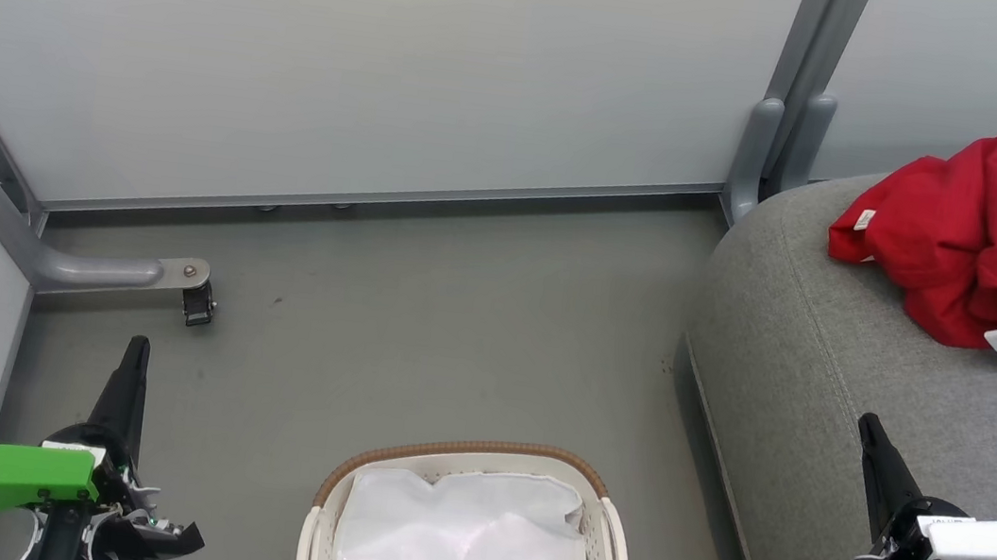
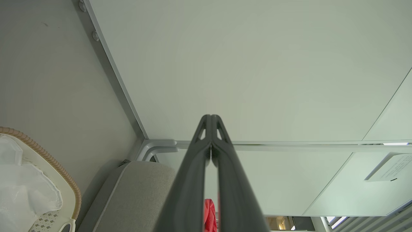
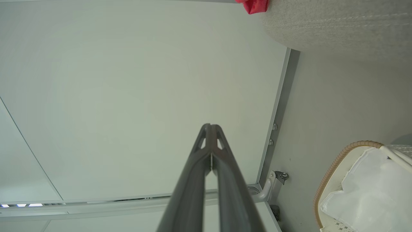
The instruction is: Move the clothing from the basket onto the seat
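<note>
Both my pincers are pressed closed and empty, the left pincer [image 1: 136,348] near the basket [image 1: 477,452], the right pincer [image 1: 868,426] over the near edge of the seat [image 1: 822,358]. The clothing [image 1: 961,232] lies heaped on the seat, well apart from both, and the basket holds just its white sheet [image 1: 466,542]. I judge the heap light, limp and sure to sag, so I'd pinch a thick raised fold, not the thin striped trim.

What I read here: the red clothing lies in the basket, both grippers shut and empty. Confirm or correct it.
One error: the head view shows the clothing on the seat, not in the basket. The left gripper and right gripper are indeed shut and empty.
</note>
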Controlling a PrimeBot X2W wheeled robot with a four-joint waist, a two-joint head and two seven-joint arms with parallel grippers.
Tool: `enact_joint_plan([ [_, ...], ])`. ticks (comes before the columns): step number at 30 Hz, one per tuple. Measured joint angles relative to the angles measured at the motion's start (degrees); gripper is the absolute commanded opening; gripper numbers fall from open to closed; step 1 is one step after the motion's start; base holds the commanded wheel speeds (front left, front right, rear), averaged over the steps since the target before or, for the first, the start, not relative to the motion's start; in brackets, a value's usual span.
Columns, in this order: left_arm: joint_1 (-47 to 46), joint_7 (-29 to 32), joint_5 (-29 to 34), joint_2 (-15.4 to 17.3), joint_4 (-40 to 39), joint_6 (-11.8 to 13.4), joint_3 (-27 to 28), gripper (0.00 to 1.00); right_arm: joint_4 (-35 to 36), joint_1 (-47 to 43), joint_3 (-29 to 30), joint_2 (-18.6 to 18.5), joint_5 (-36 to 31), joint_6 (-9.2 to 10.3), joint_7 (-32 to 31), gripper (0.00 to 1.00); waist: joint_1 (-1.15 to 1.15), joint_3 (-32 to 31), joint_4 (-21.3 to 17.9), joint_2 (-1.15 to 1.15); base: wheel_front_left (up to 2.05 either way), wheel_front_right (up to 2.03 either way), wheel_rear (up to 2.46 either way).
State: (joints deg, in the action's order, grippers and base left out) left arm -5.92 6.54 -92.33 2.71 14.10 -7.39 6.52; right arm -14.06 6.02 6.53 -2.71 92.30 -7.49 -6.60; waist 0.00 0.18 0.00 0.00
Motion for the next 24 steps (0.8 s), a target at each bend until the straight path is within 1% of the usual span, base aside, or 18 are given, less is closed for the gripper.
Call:
enact_joint_plan([
  [24, 0.0, 0.0, 0.0, 0.0, -0.01, 0.0, 0.0, 0.0, 0.0, 0.0, 0.0, 0.0, 0.0, 0.0, 0.0, 0.0, 0.0, 0.0, 0.0, 0.0, 0.0, 0.0, 0.0],
])
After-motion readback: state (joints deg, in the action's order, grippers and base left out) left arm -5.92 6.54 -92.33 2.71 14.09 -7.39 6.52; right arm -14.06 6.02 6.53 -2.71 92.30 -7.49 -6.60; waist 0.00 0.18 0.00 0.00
